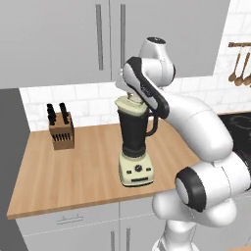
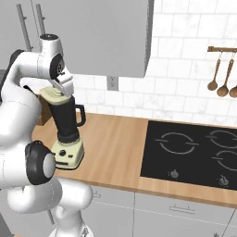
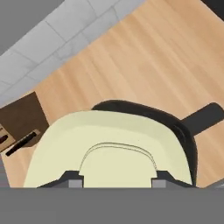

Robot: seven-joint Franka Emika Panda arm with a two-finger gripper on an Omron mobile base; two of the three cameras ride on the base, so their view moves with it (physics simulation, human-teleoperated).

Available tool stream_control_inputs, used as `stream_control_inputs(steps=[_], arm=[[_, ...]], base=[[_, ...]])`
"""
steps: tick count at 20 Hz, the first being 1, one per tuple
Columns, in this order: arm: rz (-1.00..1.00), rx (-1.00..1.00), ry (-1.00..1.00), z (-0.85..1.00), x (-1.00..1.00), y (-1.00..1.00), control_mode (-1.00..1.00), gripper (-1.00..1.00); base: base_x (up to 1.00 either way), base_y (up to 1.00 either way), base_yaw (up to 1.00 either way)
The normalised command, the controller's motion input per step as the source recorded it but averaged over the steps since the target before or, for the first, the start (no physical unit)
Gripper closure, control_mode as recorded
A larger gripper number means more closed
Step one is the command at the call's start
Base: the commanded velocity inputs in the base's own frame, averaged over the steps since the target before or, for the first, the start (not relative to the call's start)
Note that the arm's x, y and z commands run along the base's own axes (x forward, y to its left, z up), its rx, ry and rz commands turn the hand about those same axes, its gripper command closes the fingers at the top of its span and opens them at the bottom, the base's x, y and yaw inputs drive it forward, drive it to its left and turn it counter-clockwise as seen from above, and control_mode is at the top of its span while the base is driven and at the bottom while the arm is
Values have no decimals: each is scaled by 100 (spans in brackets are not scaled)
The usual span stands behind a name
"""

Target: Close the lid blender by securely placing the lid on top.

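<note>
Over the blender (image 1: 135, 142) on the counter (image 1: 73, 171), jaws are pinched on the lid (image 3: 109, 148) by its knob, lid sitting at jar rim, maybe a bit off-centre. Best to square it w/ the rim, press straight down, let go only once flush.

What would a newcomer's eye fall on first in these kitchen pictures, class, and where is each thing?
First, the big white arm bending over the blender near the front of the wooden counter, its gripper closed on the knob of the cream lid at the top of the black jar. Next, the knife block by the wall at the blender's left, and the black hob far to its right.
</note>
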Motion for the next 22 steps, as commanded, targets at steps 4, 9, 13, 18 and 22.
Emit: stream_control_inputs(steps=[4,9,13,18,22], arm=[[27,-6,-12,-9,11,0,-100,100],[25,-14,-15,-12,0,-1,-100,100],[12,-19,-8,-17,0,-5,-100,100],[1,-11,-1,-40,0,0,-100,100],[-7,0,0,-52,-2,0,-100,100]], base=[[0,0,0],[0,0,0],[0,0,0],[0,0,0],[0,0,0]])
